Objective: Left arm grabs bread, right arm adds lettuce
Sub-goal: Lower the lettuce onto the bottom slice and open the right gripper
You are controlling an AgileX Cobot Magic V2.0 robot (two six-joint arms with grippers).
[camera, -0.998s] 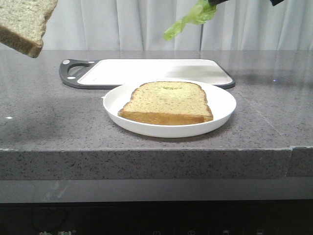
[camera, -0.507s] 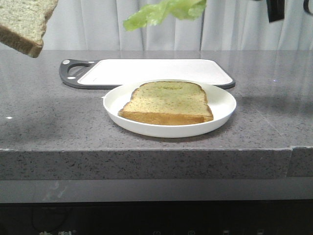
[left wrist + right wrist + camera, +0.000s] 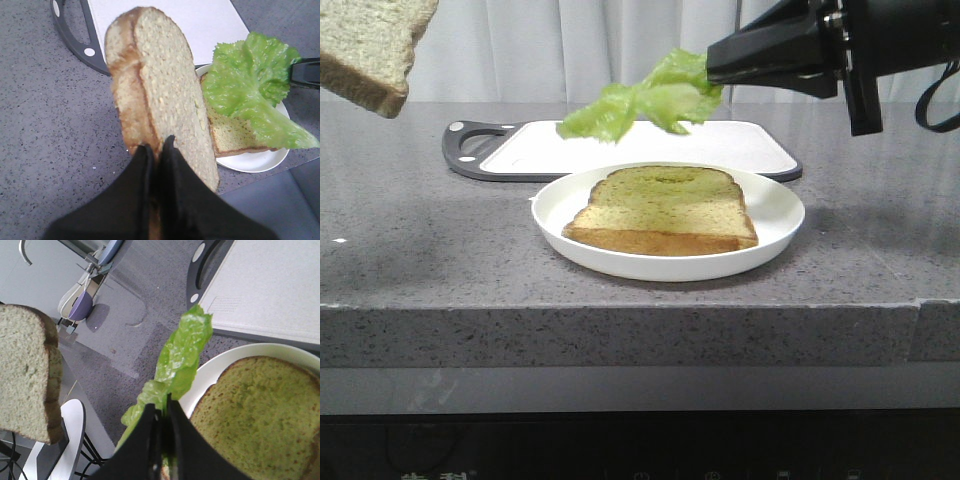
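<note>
Above the plated slice (image 3: 662,208) hangs ruffled green lettuce (image 3: 638,102).

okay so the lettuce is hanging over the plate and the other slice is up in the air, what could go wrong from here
1. The lettuce is pinched only at one end by the right gripper and droops off to one side, so on release it might land partly off the slice on the plate.
2. The left gripper grips the bread by one edge only; the raised slice could tilt or slip out.
</note>
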